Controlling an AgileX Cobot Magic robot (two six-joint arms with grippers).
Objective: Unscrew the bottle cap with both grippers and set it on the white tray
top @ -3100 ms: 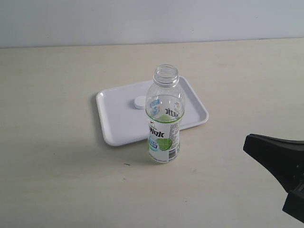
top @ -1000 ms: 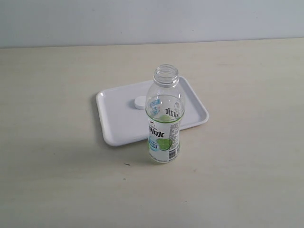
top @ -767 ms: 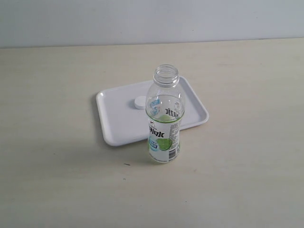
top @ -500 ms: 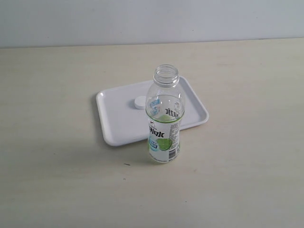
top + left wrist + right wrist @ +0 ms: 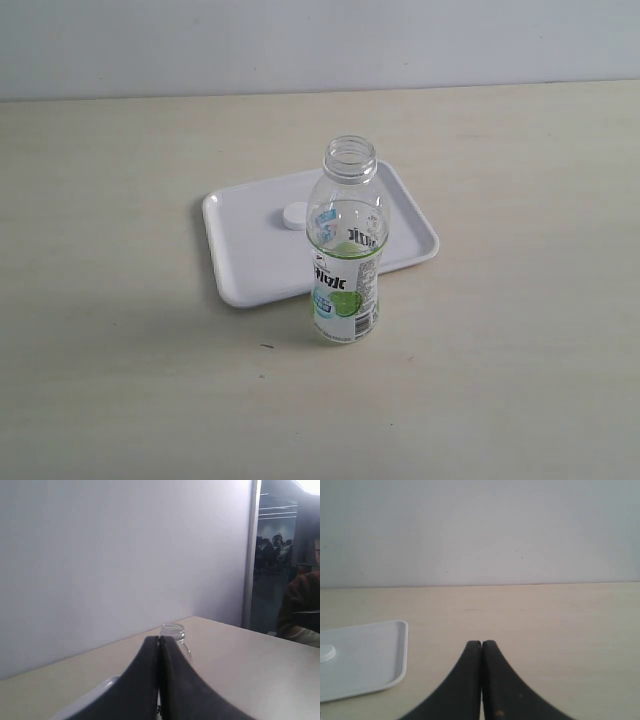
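Exterior view: round white bottle cap (image 5: pixel 294 215) on white tray (image 5: pixel 245 270), bottle (image 5: pixel 346 250) uncapped; left gripper (image 5: pixel 159 641) & right gripper (image 5: pixel 481 644) closed, empty.

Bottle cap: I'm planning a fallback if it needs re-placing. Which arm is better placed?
Right, probably: its wrist view shows the bottle cap lying clear on the white tray; the left's shows the bottle, not the cap. Left gripper and right gripper are shut.

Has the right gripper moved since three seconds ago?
Yes. The right gripper has left the exterior view's lower right corner, withdrawing away from the bottle.
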